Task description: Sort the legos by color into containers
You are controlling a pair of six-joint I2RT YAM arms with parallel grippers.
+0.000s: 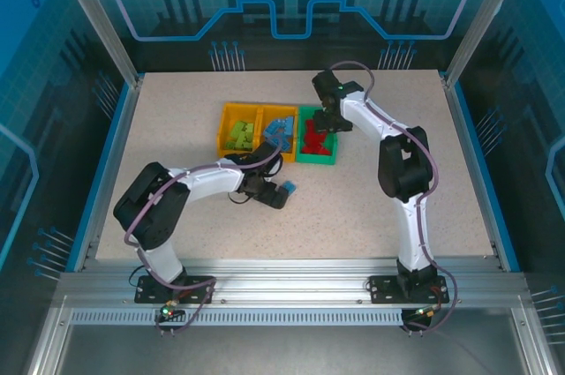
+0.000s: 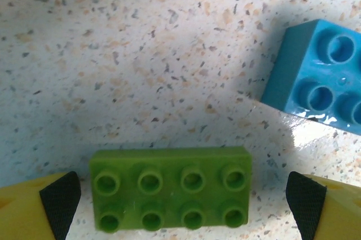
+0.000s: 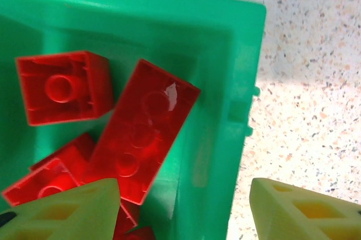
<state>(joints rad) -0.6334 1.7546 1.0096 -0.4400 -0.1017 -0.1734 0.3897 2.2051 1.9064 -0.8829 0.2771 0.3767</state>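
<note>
Your speckled tabletop [image 1: 371, 207] sits inside blue-lit panels [image 1: 291, 4], with the containers [image 1: 240, 108] in a row. Your left tool [image 2: 183, 203] gapes wide around a lime lego [image 2: 169, 195] without touching it, a blue lego [image 2: 316, 76] beyond. Your right tool [image 3: 183, 212] is wide apart and empty, straddling the green bin [image 3: 225, 82] wall above red legos [image 3: 141, 132].

Lime green brick [image 2: 170, 188], blue brick [image 2: 316, 76], red bricks [image 3: 141, 130], green bin [image 3: 237, 53], speckled beige table [image 2: 141, 53]

Lit brightly from overhead. Threw soft, blurry shadows across the speckled tabletop [image 2: 141, 53]. Glared white along the blue brick [image 2: 316, 76] and on a red brick [image 3: 141, 132] (one small spot). Softened close-up wrist detail slightly.
</note>
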